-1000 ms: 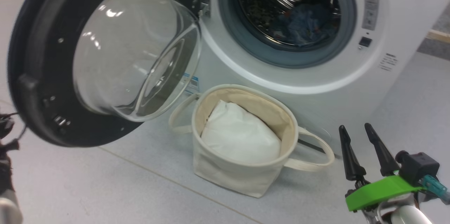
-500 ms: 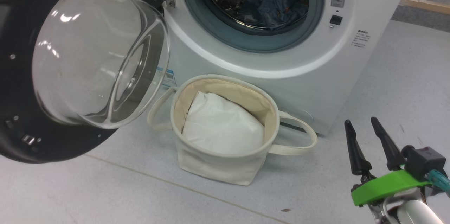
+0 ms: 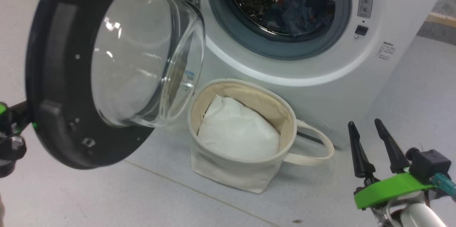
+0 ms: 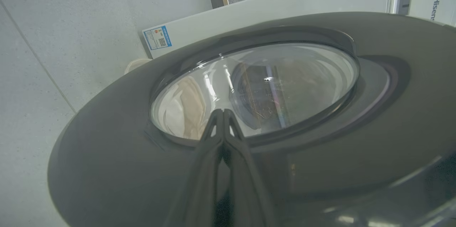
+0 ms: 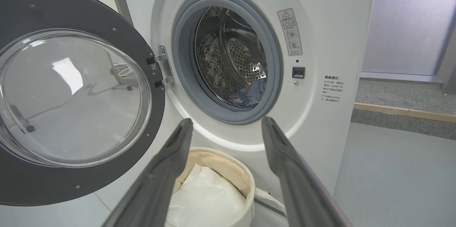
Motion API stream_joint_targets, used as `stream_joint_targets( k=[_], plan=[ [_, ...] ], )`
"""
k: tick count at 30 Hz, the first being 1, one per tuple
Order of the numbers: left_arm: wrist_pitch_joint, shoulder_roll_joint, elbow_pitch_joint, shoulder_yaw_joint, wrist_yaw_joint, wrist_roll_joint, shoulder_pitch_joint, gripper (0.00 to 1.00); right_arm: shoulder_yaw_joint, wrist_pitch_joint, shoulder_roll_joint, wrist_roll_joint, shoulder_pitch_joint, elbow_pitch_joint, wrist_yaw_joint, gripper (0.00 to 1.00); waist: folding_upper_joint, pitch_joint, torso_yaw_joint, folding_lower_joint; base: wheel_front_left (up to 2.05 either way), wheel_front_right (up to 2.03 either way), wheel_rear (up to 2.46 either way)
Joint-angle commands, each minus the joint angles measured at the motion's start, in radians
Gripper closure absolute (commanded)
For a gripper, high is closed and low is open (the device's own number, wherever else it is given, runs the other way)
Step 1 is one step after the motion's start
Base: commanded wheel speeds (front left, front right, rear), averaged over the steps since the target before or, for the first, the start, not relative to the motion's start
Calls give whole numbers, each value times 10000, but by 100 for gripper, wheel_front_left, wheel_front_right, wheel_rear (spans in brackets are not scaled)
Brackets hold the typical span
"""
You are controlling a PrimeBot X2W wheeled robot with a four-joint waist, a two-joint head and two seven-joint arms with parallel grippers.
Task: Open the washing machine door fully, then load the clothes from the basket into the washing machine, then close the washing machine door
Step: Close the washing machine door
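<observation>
1. Both fingers of the left gripper (image 4: 223, 111) lie pressed together with nothing between them. Their tips are at the outer face of the washing machine door (image 3: 53, 77), just below its glass bowl (image 4: 256, 88), and they seem to touch it.
2. The door stands wide open on its hinge (image 5: 162, 70) at the left of the washing machine (image 3: 302, 88). The clothes (image 3: 299, 13) lie low in the steel drum. What shows in the basket (image 3: 242, 177) is a plain white cloth bundle (image 3: 238, 132), so I judge loading done and closing the door to be the step in hand.
3. To close it well, push on the black rim rather than the glass. Push far from the hinge, where a light shove turns the door most, and follow its arc so the tips do not slide off the glossy face.
4. The basket sits on the floor just in front of the machine, beneath the opening. Whether the door's lower rim clears the basket's soft rim and its looped handle (image 3: 329, 145) cannot be told, so the swing should be slow.
5. The right gripper (image 3: 364, 122) hangs low at the right with its 2 fingers apart and empty. It should stay out of the door's path.
6. No fabric should drape over the grey rubber ring (image 3: 216, 13). A firm last press should seat the latch.
</observation>
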Motion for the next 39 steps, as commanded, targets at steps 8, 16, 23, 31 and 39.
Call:
stream_joint_targets(
  k=[8, 16, 23, 31, 39],
  plan=[
    [2146, -793, -2250, -664, -147, -315, 728, 100, -23, -122, 167, -95, 111, -337, 75, 0, 0, -310, 77, -1, 0, 0, 0],
    [3243, -2193, -5172, -1310, 401, -401, 2187, 100, -9, -122, 420, -128, 120, -381, 75, 0, 0, -405, -424, -1, 0, 0, 0],
    [3750, -2836, -7727, -1574, 1327, -461, 3281, 100, -24, -122, 493, -212, 76, -423, 75, 0, 0, -293, -1380, -1, 0, 0, 0],
    [2498, -3235, -9113, -1532, 1806, -475, 3802, 100, -64, -122, 476, -283, -48, -508, 75, 0, 0, -59, -3389, -1, 0, 0, 0],
    [1095, -3271, -8786, -1235, 1520, -446, 3494, 100, -67, -122, 405, -286, -146, -554, 75, 0, 0, 109, -5183, -1, 0, 0, 0]
  ],
)
